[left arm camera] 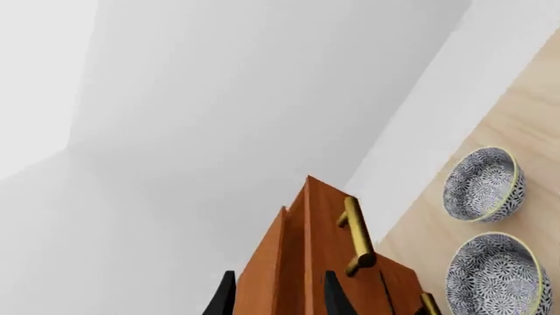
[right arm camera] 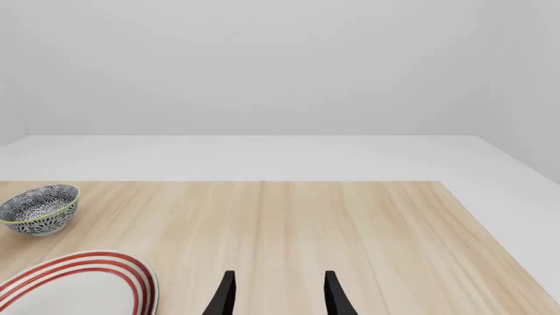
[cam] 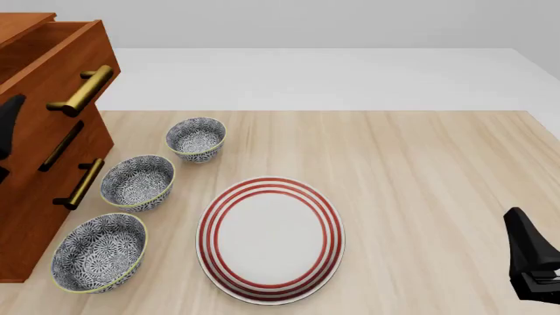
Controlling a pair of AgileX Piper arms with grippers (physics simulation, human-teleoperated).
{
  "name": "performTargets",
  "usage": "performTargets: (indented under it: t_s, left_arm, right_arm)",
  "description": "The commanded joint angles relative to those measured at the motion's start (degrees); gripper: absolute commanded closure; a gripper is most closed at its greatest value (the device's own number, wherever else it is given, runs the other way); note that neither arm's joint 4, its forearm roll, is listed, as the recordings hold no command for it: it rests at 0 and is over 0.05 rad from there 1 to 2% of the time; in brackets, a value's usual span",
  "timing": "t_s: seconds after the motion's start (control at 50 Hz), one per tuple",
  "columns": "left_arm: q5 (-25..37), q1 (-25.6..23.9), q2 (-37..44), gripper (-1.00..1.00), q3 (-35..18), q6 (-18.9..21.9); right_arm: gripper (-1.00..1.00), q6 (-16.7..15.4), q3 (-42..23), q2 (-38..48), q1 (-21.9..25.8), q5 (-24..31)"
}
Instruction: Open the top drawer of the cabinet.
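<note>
The cabinet stands at the table's left edge, reddish-brown with brass bar handles. Its top drawer juts out past the two lower fronts, with its brass handle facing the table. My left gripper shows only as a black finger at the left border, by the cabinet's face. In the left wrist view the left gripper is open, and the top drawer's front panel edge runs between its fingers, beside the handle. My right gripper hangs open over the near right of the table, holding nothing.
Three patterned bowls line up beside the cabinet. A red-ringed white plate lies at centre front. The right wrist view shows the right gripper, the far bowl and the plate's rim.
</note>
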Motion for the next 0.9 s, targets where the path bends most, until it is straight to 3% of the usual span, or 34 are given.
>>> performTargets:
  t_s: [0.02, 0.12, 0.16, 0.22, 0.3, 0.34, 0.36, 0.4, 0.44, 0.48, 0.5, 0.72, 0.74, 0.8, 0.9]
  left_arm:
    - [2.3, -1.0, 3.4, -1.0, -7.6, -8.9]
    - [3.2, -0.7, 3.4, -1.0, -10.0, -11.5]
    - [4.0, 0.3, 3.9, -1.0, -12.5, -14.8]
    - [3.8, 0.8, 4.4, -1.0, -12.5, -14.4]
    - [4.8, 1.4, 6.0, -1.0, -15.1, -18.0]
    - [4.5, 1.6, 6.6, -1.0, -15.1, -17.5]
    - [5.8, 2.0, 7.4, -1.0, -17.1, -20.6]
    - [5.4, 2.8, 8.5, -1.0, -17.3, -20.5]
    - [7.2, 4.2, 10.4, -1.0, -20.7, -25.7]
    - [7.8, 3.3, 10.8, -1.0, -21.1, -26.1]
    - [8.4, 4.2, 11.7, -1.0, -22.8, -28.9]
    - [7.7, 3.2, 12.3, -1.0, -22.4, -28.6]
    - [8.4, 3.6, 13.2, -1.0, -23.6, -31.5]
    - [7.9, 3.4, 13.2, -1.0, -23.1, -30.5]
    - [10.1, 3.9, 15.6, -1.0, -26.7, -34.8]
  right_arm:
    - [-1.0, 0.0, 0.0, 0.0, 0.0, 0.0]
    - [-1.0, 0.0, 0.0, 0.0, 0.0, 0.0]
    - [-1.0, 0.0, 0.0, 0.0, 0.0, 0.0]
    - [-1.0, 0.0, 0.0, 0.0, 0.0, 0.0]
    - [-1.0, 0.0, 0.0, 0.0, 0.0, 0.0]
    - [-1.0, 0.0, 0.0, 0.0, 0.0, 0.0]
    - [-1.0, 0.0, 0.0, 0.0, 0.0, 0.0]
    - [-1.0, 0.0, 0.0, 0.0, 0.0, 0.0]
    - [-1.0, 0.0, 0.0, 0.0, 0.0, 0.0]
    - [-1.0, 0.0, 0.0, 0.0, 0.0, 0.0]
    - [-1.0, 0.0, 0.0, 0.0, 0.0, 0.0]
    - [-1.0, 0.0, 0.0, 0.0, 0.0, 0.0]
    - [-1.0, 0.0, 0.0, 0.0, 0.0, 0.0]
    - [-1.0, 0.0, 0.0, 0.0, 0.0, 0.0]
    - [-1.0, 0.0, 0.0, 0.0, 0.0, 0.0]
